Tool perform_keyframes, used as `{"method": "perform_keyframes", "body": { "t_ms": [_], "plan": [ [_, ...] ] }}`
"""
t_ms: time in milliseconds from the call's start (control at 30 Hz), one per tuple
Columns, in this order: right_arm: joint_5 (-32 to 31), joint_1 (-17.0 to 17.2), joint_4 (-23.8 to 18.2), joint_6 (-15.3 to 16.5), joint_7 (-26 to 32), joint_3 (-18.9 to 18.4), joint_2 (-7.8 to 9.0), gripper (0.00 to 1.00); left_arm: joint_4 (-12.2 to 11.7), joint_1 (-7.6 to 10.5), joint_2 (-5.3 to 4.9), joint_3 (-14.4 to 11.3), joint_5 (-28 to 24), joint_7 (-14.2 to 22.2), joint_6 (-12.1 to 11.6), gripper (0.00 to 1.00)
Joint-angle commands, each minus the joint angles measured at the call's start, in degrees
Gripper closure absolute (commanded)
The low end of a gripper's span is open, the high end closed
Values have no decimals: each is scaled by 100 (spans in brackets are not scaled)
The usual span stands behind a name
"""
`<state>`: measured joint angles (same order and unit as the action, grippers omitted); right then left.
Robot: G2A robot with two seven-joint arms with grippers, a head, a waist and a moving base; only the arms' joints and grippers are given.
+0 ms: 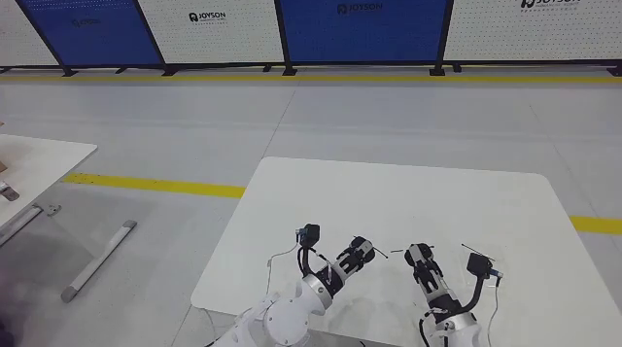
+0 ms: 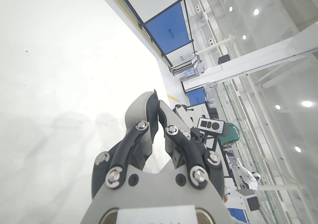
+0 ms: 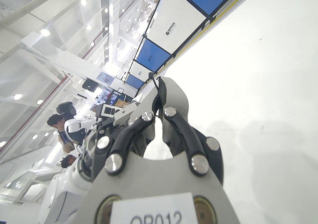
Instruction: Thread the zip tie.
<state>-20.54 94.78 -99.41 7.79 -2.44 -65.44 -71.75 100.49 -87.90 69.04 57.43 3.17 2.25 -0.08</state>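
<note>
Step in hand, as I judge it: bring the tie's tip to its head slot and feed it through. Not threaded yet, no loop visible.

Right hand: fingers pressed together, pinching the zip tie. A short black end sticks out past the fingertips; the rest of the strap is hidden between the pads. Held in the air, off the surface.

Left hand: pads closed flat against each other, no gap. Can't tell if it pinches any part of the tie; nothing clearly pokes out in its wrist view.

Top view: both hands sit over the near edge of the surface, about mid-way along it, tips facing each other and near but apart. Left hand, right hand. A thin dark sliver shows between them, probably the tie, too small to be sure. Another thin dark strand lies just beyond the right hand toward the right edge; can't tell what it is.

To do it well:
- Keep the right grip firm and short on the strap so the free end doesn't flop.
- Line tip and slot on one axis before closing the gap; approach slowly, since small misalignment means a miss.
- Ridged side must face the pawl, else it won't lock.
- Risk: the strap bends or slips in the pads when pushed.
</note>
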Motion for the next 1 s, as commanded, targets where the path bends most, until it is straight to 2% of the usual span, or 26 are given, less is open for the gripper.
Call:
{"method": "perform_keyframes", "body": {
  "t_ms": [0, 367, 500, 767, 967],
  "plan": [
    [0, 0, 0, 0, 0, 0, 0, 100, 22, -39, -1, 72, -184, -21, -102, 100],
    [3, 50, -4, 61, -177, 36, -26, 100, 22, -39, -1, 72, -184, -21, -102, 100],
    [-120, 82, 15, -106, -506, 166, -72, 100, 22, -39, -1, 72, -184, -21, -102, 100],
    [-124, 83, 12, -115, -518, 177, -75, 100, 22, -39, -1, 72, -184, -21, -102, 100],
    [78, 137, 55, 156, -335, 107, -73, 100, 22, -39, -1, 72, -184, -21, -102, 100]
  ]
}}
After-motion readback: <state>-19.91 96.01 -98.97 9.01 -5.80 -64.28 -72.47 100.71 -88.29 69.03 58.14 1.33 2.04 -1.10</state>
